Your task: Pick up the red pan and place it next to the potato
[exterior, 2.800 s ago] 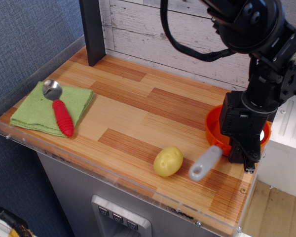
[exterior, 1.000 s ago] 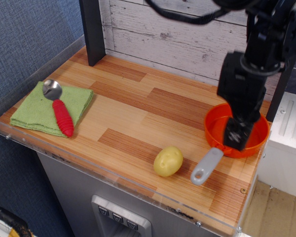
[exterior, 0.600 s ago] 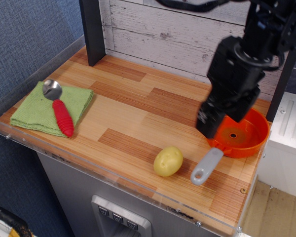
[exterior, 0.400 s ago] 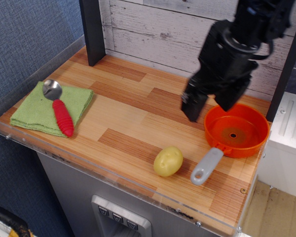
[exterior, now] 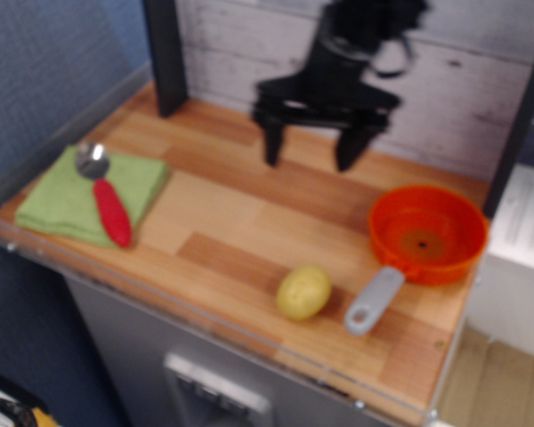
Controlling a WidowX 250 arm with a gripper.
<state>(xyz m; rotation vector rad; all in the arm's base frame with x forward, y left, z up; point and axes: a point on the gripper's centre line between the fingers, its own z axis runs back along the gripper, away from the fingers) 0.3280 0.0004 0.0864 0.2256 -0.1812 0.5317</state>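
Note:
The red pan [exterior: 427, 234] sits flat on the wooden table at the right, its grey handle [exterior: 372, 301] pointing to the front left, with a hole at its end. The pale yellow potato [exterior: 303, 293] lies just left of the handle's end, a small gap between them. My gripper [exterior: 310, 151] is open and empty, raised above the back middle of the table, well left of the pan and clear of it. The frame is blurred.
A green cloth [exterior: 91, 192] lies at the left with a red-handled metal spoon [exterior: 107, 197] on it. A dark post [exterior: 164, 55] stands at the back left. A clear rail [exterior: 160, 298] runs along the table's front edge. A white plank wall is behind.
My gripper has let go of the pan, risen and swung left to the back middle of the table, opening wide. The pan and the potato have stayed put.

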